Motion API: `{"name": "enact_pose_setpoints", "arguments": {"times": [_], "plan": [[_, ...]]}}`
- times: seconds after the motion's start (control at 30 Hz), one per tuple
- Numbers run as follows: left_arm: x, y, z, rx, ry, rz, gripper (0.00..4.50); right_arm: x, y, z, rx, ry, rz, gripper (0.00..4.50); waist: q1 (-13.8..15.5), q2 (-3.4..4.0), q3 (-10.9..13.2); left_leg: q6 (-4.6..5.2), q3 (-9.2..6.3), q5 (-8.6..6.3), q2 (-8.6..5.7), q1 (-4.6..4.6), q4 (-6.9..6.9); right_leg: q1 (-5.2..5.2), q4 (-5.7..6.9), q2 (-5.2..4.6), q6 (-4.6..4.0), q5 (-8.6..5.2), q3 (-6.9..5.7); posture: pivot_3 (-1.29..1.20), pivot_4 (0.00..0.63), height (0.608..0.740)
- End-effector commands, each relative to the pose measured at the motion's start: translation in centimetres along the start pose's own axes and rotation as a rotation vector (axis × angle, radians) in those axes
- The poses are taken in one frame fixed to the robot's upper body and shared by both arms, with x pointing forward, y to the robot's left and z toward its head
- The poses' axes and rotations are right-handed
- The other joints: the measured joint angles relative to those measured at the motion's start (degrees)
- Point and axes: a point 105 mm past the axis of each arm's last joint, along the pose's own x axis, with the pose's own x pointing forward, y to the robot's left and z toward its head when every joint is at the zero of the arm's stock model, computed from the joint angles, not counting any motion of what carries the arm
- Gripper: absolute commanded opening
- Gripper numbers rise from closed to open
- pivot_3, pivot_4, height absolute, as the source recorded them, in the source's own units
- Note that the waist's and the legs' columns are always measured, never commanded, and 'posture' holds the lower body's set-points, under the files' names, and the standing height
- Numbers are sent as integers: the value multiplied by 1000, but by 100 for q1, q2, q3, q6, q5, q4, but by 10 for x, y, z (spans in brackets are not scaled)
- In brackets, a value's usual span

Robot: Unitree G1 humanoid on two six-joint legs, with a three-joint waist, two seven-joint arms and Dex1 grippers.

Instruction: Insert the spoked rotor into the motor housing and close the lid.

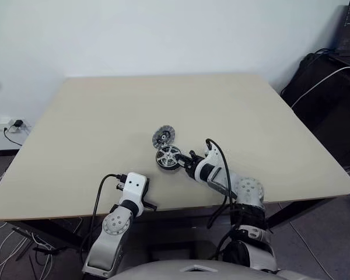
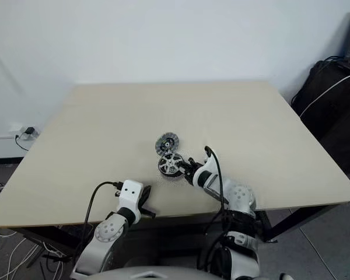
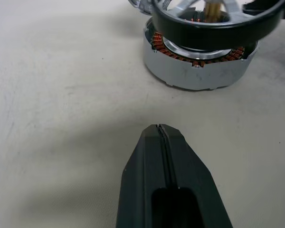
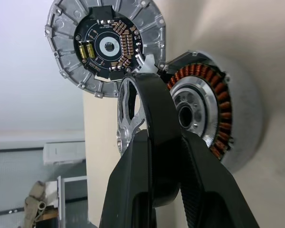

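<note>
Beige table (image 1: 93,116), white wall (image 1: 134,35)

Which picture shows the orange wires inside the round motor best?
The right wrist view: the motor housing faces the camera, its copper ring plain. The left wrist view catches its side, partly under the spoked rotor. In the eye views the rotor covers it.

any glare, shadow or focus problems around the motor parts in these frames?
Left wrist view: the shut left gripper casts a soft shadow on the beige table; the black-rimmed spoked rotor hovers over the copper-wound motor housing, cropped at the frame edge. Right wrist view: the right gripper clamps the rotor rim; the ribbed silvery lid is evenly lit, no glare.
</note>
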Motion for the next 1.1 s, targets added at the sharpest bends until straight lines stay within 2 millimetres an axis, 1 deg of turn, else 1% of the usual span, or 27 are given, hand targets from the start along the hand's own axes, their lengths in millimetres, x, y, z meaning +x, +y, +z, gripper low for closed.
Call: {"name": "enact_pose_setpoints", "arguments": {"times": [0.03, 0.23, 0.5, 0.77, 0.83, 0.87, 0.93, 1.03, 1.1], "plan": [[-1, 3, 18, 17, -66, 14, 0, 9, 19, 5, -41, -11, 57, 439, -7, 1, 0, 0, 1, 0, -1, 0, 0, 0, 0, 0, 0, 0, 0, 0, 0, 740], [-1, 1, 18, 13, -64, 13, 0, 13, 16, 8, -60, -20, 37, 439, -4, 1, 0, 0, 1, 0, -1, 0, 0, 0, 0, 0, 1, 1, 0, 0, 0, 740], [-1, 0, 18, 12, -66, 11, 0, 14, 7, 12, -72, -34, 2, 439, -7, 1, 0, -1, 2, 0, -4, 0, 0, 0, 0, 1, 1, 1, 0, 0, 0, 740], [0, 0, 19, 12, -68, 10, 0, 14, 1, 11, -68, -31, -17, 439, -10, 1, 0, -1, 2, 0, -3, 0, 0, 0, 0, 1, 2, 1, 0, 0, 0, 740], [0, 0, 19, 12, -68, 10, 0, 14, 0, 10, -67, -27, -19, 1213, -10, 1, 0, -1, 2, 0, -3, 0, 0, 0, 0, 1, 2, 1, 0, 0, 0, 740], [0, 0, 19, 11, -67, 10, 0, 14, 0, 10, -67, -26, -19, 1457, -10, 1, 0, -1, 2, 0, -4, 0, 0, 0, 0, 1, 2, 1, 0, 0, 0, 740], [0, 0, 19, 11, -67, 9, 0, 14, 0, 10, -67, -25, -18, 2178, -9, 1, -1, 0, 2, 0, -4, 2, 0, 2, 0, 1, 2, 1, 0, 0, 0, 740], [0, -1, 19, 11, -67, 6, 0, 10, 6, 14, -82, -48, 4, 3138, -6, 0, -1, 0, 2, 0, -1, 5, 1, 5, 1, 0, 2, 1, 0, 0, 0, 740], [0, -1, 19, 10, -67, 5, 0, 6, 11, 18, -93, -67, 21, 3138, 9, 0, -1, 0, 2, 0, -1, 5, 1, 6, 1, 0, 2, 2, 0, 0, 0, 740]]}}
